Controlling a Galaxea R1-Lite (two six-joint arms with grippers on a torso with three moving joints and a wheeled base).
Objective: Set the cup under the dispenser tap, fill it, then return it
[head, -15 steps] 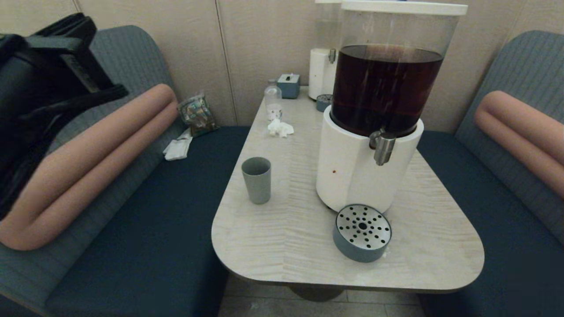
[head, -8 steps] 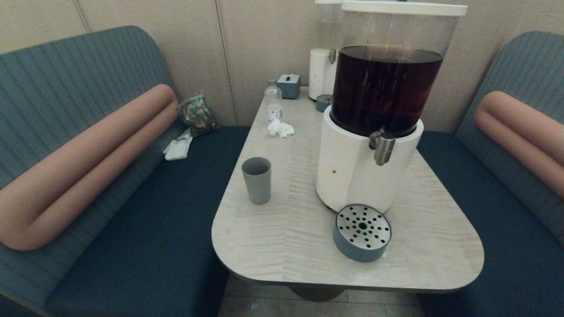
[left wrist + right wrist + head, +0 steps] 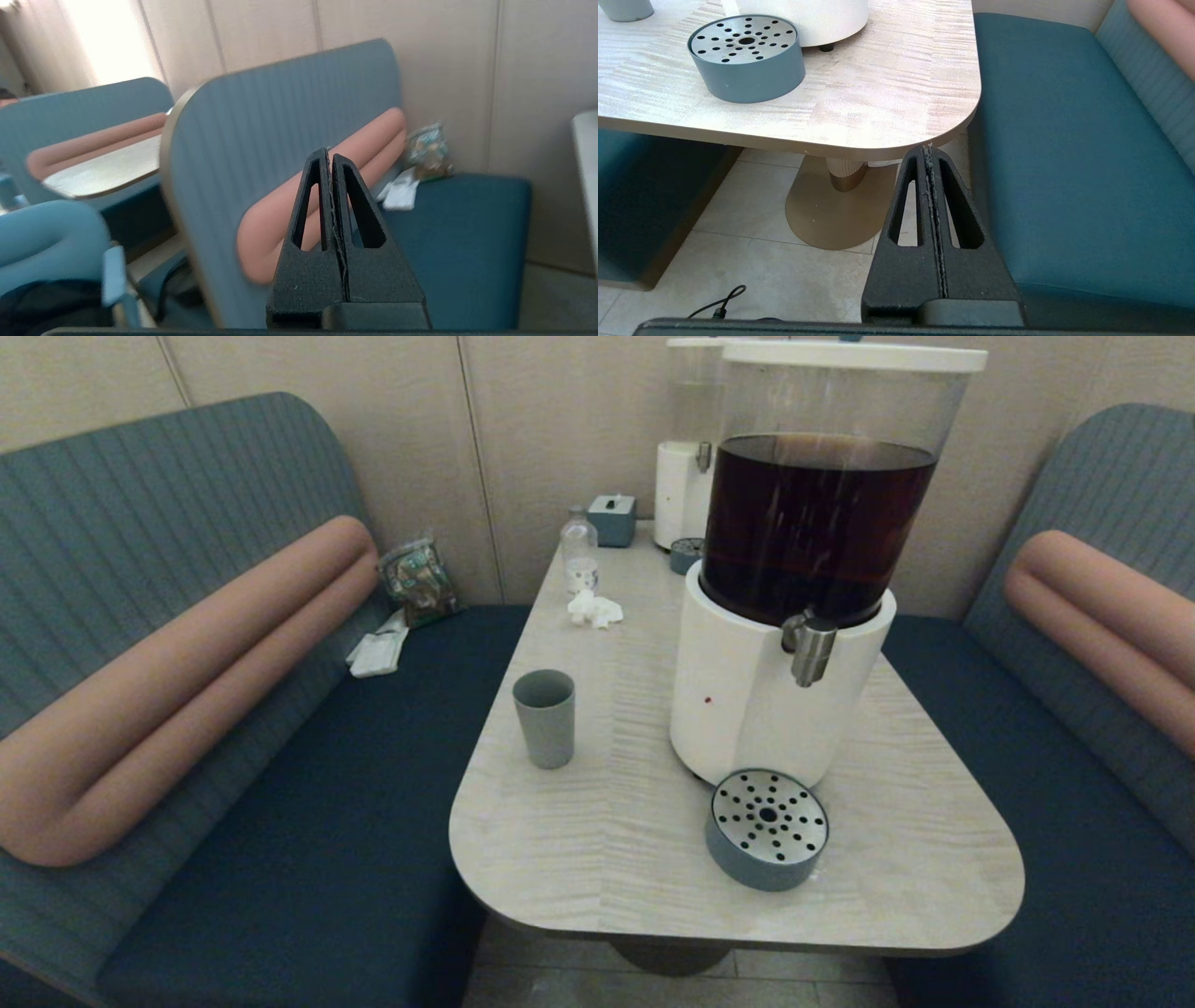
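Cup (image 3: 544, 717): grey-green tumbler, upright and unheld on the tabletop (image 3: 597, 840), standing well to the left of the large dispenser (image 3: 780, 681); contents not visible. Dispenser tap (image 3: 812, 649): steel spout on the dispenser's front, only the drip tray beneath it on the tabletop. Drip tray (image 3: 767, 829): round, perforated steel top, just in front of the dispenser's base, below and a little left of the tap. Left end effector (image 3: 330, 161): fingers pressed together, holding nothing, off to the left of the dispenser, pointing at the bench. Right end effector (image 3: 928, 156): fingers pressed together, empty, low beyond the tabletop corner to the right of the dispenser. Step judged: the cup has been let go and the arm has drawn back; the job looks done. Next move likely calls for both end effectors to stay clear and leave the cup where it is.
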